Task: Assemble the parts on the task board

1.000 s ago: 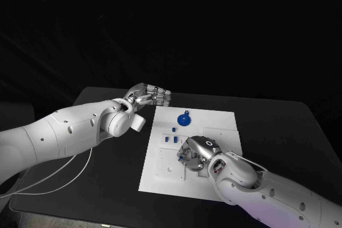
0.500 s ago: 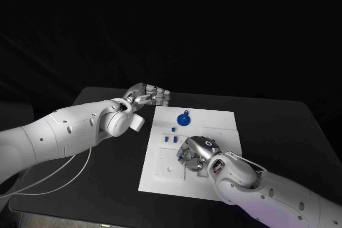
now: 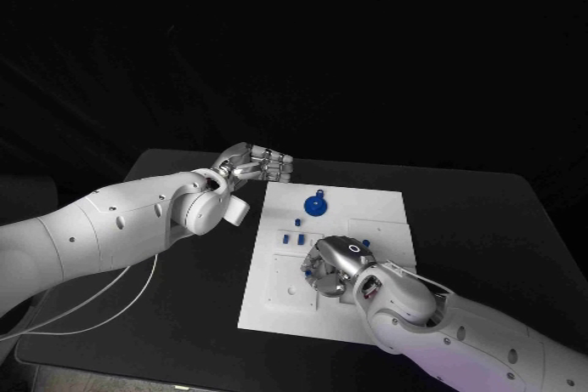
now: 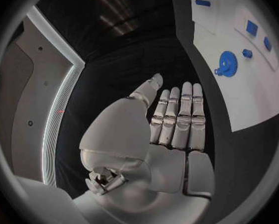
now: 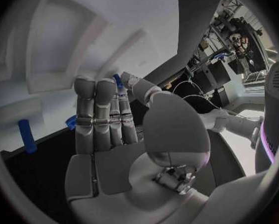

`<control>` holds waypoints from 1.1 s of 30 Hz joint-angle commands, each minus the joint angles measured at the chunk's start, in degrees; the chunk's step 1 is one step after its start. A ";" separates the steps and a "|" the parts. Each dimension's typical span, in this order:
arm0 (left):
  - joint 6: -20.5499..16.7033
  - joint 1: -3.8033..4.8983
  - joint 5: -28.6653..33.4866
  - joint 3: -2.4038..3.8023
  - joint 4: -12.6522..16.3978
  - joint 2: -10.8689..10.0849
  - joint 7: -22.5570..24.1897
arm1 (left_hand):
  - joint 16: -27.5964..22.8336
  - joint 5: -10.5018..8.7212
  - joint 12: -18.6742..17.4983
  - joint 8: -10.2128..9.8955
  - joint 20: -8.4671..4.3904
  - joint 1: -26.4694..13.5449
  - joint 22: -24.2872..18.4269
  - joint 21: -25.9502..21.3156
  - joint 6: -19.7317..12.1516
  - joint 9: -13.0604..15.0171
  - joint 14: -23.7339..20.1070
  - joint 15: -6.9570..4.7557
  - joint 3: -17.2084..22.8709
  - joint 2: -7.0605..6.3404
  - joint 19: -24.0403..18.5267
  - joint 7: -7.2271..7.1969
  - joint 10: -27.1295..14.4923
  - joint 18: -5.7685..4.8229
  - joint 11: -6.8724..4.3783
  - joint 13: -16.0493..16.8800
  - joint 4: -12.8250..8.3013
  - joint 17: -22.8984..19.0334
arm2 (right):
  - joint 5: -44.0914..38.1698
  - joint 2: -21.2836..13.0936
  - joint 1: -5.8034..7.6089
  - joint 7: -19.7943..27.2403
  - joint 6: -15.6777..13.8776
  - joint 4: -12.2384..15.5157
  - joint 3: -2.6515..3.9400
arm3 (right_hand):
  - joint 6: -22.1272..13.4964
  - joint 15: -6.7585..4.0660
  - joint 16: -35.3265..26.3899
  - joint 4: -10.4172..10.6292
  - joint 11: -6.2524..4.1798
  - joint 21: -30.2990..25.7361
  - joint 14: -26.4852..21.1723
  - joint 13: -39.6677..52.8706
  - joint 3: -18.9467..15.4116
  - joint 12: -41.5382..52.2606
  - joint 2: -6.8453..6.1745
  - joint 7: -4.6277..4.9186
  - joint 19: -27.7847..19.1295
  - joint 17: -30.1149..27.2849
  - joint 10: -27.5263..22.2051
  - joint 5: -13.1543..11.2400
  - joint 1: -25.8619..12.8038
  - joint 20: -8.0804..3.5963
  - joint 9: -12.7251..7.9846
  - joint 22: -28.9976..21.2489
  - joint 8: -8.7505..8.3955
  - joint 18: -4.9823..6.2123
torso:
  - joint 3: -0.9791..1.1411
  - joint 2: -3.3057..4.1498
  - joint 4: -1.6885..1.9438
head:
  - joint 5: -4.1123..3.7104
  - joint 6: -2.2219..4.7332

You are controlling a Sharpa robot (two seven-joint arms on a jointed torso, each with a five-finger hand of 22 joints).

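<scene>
The white task board (image 3: 380,207) lies in the middle of the black table. A blue gear (image 3: 316,207) sits near its far edge, with small blue pieces (image 3: 291,237) just in front of it. My right hand (image 3: 333,264) is low over the board's middle, hiding what lies beneath it. In the right wrist view the right hand (image 5: 114,134) seems to pinch a small blue part (image 5: 117,79) between thumb and fingers; a blue peg (image 5: 27,136) lies on the board nearby. My left hand (image 3: 255,164) hovers off the board's far left corner. Its fingers (image 4: 176,114) are straight and hold nothing; the gear (image 4: 227,63) lies beyond them.
A white cable (image 3: 110,298) loops over the table's front left, under my left arm. Bare black table (image 3: 490,213) stretches to the right of the board. My left forearm spans the table's left side.
My right hand has shifted slightly left over the board's middle. The left hand and the gear have not moved.
</scene>
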 commanded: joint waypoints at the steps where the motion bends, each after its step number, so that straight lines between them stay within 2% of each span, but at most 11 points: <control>1: 0.98 0.05 0.50 0.04 0.05 0.15 0.09 | -0.20 -0.36 0.18 0.22 -0.01 0.22 -0.11 0.18 0.16 0.00 -0.49 0.08 -0.34 0.17 0.28 0.08 -0.32 -0.77 0.21 -0.04 -0.03 -0.05 | -0.49 0.19 -0.30 -0.80 3.86 -0.19 -0.41 | -1.23 0.30 -0.26 0.73 0.13 -0.56 0.03 -0.02 -0.88 0.12 -0.51 0.18 2.26 -0.07 -1.16 0.52 -0.95 0.18 -0.14 -0.12 0.25 1.30 | 0.02 -0.01 -0.01 | 0.05 0.04; 6: 1.14 0.06 0.59 0.04 0.03 0.14 -0.03 | -0.20 -0.36 0.18 0.22 -0.01 0.22 -0.11 0.18 0.16 0.00 -0.49 0.08 -0.34 0.17 0.28 0.08 -0.32 -0.77 0.21 -0.04 -0.03 -0.05 | 0.00 0.33 -0.29 -0.75 3.48 -0.37 -0.53 | -4.20 0.85 -0.25 2.25 0.99 -1.76 -0.21 -0.06 -1.60 0.09 -1.62 0.83 2.22 -0.15 -3.70 -0.11 -1.26 0.66 -0.35 -0.65 0.18 1.70 | 0.04 0.02 -0.01 | 0.07 0.06; 10: 1.23 0.06 0.62 0.04 0.00 0.13 -0.13 | -0.20 -0.36 0.18 0.22 -0.01 0.22 -0.11 0.18 0.16 0.00 -0.49 0.08 -0.34 0.17 0.28 0.08 -0.32 -0.77 0.21 -0.04 -0.03 -0.05 | 0.62 0.29 -0.29 -0.53 2.90 -0.38 -0.61 | -7.03 1.66 -0.33 3.08 2.27 -3.65 -0.58 -0.14 -1.36 0.14 -3.47 1.65 2.05 -0.35 -7.73 0.18 -1.42 1.34 -0.37 -1.36 0.23 2.41 | 0.04 0.00 0.00 | 0.08 0.07; 14: 1.35 0.06 0.63 0.04 -0.02 0.12 -0.25 | -0.21 -0.40 0.18 0.23 0.01 0.24 -0.35 0.16 0.20 0.00 -0.57 0.11 -0.44 0.18 0.28 0.06 -0.38 -0.79 0.23 -0.04 0.01 -0.06 | 1.14 0.18 -0.29 -0.31 1.84 -0.23 -0.65 | -8.21 2.15 -0.35 3.82 2.92 -5.58 -0.92 -0.14 -2.01 0.16 -4.78 1.58 2.01 -0.74 -10.25 0.49 -1.03 2.02 -0.36 -2.22 0.25 3.29 | 0.05 0.02 -0.02 | 0.05 0.11; 16: 1.44 0.06 0.63 0.04 -0.01 0.10 -0.32 | -0.22 -0.42 0.17 0.22 0.04 0.27 -0.46 0.14 0.19 0.00 -0.66 0.14 -0.50 0.16 0.24 0.06 -0.45 -0.81 0.24 -0.04 0.01 -0.06 | 1.55 0.04 -0.29 -0.07 0.77 0.03 -0.66 | -9.36 2.86 -0.57 3.95 3.89 -8.86 -1.30 -0.14 -4.30 0.46 -5.35 1.46 1.72 -1.19 -14.61 1.15 -0.28 2.58 -0.38 -3.46 0.26 3.97 | 0.09 0.02 -0.03 | 0.04 0.11; 18: 1.51 0.06 0.64 0.04 -0.01 0.07 -0.41 | -0.22 -0.42 0.17 0.22 0.04 0.27 -0.46 0.14 0.19 0.00 -0.66 0.14 -0.50 0.16 0.24 0.06 -0.45 -0.81 0.24 -0.04 0.01 -0.06 | 2.05 -0.20 -0.29 0.21 -0.44 0.44 -0.66 | -10.09 3.34 -0.38 4.43 4.58 -9.53 -1.31 -0.13 -7.26 0.53 -5.10 1.27 1.94 -1.51 -17.39 1.91 0.77 3.08 -0.39 -4.03 0.26 4.53 | 0.09 0.03 0.00 | -0.02 0.18; 24: 1.79 0.05 0.64 0.04 -0.11 0.02 -0.64 | -0.21 -0.52 0.20 0.21 0.11 -0.05 -0.71 0.13 0.16 0.00 -0.72 0.19 -0.82 0.14 0.30 0.03 -0.51 -0.81 0.26 -0.04 0.32 -0.05 | 3.70 -1.65 -0.30 0.87 -2.93 2.39 -0.52 | -11.74 3.82 0.23 6.49 5.14 -10.74 -1.61 -0.18 -12.90 1.28 -5.34 0.81 2.01 -2.42 -20.17 2.97 2.93 3.75 -0.38 -5.02 0.28 5.31 | 0.09 -0.07 -0.02 | -0.17 0.30; 26: 1.84 0.05 0.64 0.03 -0.17 0.00 -0.68 | -0.21 -0.52 0.20 0.21 0.11 -0.05 -0.71 0.13 0.16 0.00 -0.72 0.19 -0.82 0.14 0.30 0.03 -0.51 -0.81 0.26 -0.04 0.32 -0.05 | 4.16 -2.27 -0.29 0.99 -3.47 3.29 -0.23 | -12.18 3.85 0.48 7.29 5.15 -10.70 -1.64 -0.18 -14.58 1.47 -5.30 0.78 2.02 -2.76 -20.29 3.15 3.58 3.81 -0.35 -5.24 0.34 5.35 | 0.08 -0.06 -0.05 | -0.19 0.36; 28: 1.86 0.05 0.64 0.03 -0.24 -0.03 -0.71 | -0.21 -0.52 0.20 0.21 0.11 -0.05 -0.71 0.13 0.16 0.00 -0.72 0.19 -0.82 0.14 0.30 0.03 -0.51 -0.81 0.26 -0.04 0.32 -0.05 | 4.48 -2.98 -0.29 1.02 -3.92 4.33 0.35 | -12.18 3.85 0.48 7.29 5.15 -10.70 -1.64 -0.18 -14.58 1.47 -5.30 0.78 2.02 -2.76 -20.29 3.15 3.58 3.81 -0.35 -5.24 0.34 5.35 | 0.09 -0.02 -0.11 | -0.22 0.44; 29: 1.88 0.05 0.64 0.03 -0.28 -0.03 -0.71 | -0.21 -0.52 0.20 0.21 0.11 -0.05 -0.71 0.13 0.16 0.00 -0.72 0.19 -0.82 0.14 0.30 0.03 -0.51 -0.81 0.26 -0.04 0.32 -0.05 | 4.59 -3.36 -0.28 0.99 -4.06 4.86 0.77 | -12.17 3.83 0.72 7.88 5.09 -10.29 -1.69 -0.16 -14.89 1.66 -5.32 0.73 2.08 -3.10 -20.09 3.16 4.12 3.80 -0.38 -5.38 0.26 5.33 | 0.11 -0.02 -0.14 | -0.24 0.46; 33: 1.96 0.05 0.64 0.03 -0.46 -0.02 -0.73 | -0.21 -0.52 0.20 0.21 0.11 -0.05 -0.71 0.13 0.16 0.00 -0.72 0.19 -0.82 0.14 0.30 0.03 -0.51 -0.81 0.26 -0.04 0.32 -0.05 | 4.79 -5.14 -0.17 0.72 -4.04 6.73 2.70 | -11.82 3.61 0.87 7.90 4.81 -9.50 -1.58 -0.20 -13.80 1.88 -5.12 0.86 2.15 -3.28 -18.97 2.83 4.18 3.63 -0.38 -5.26 0.25 5.22 | 0.12 -0.04 -0.16 | -0.40 0.60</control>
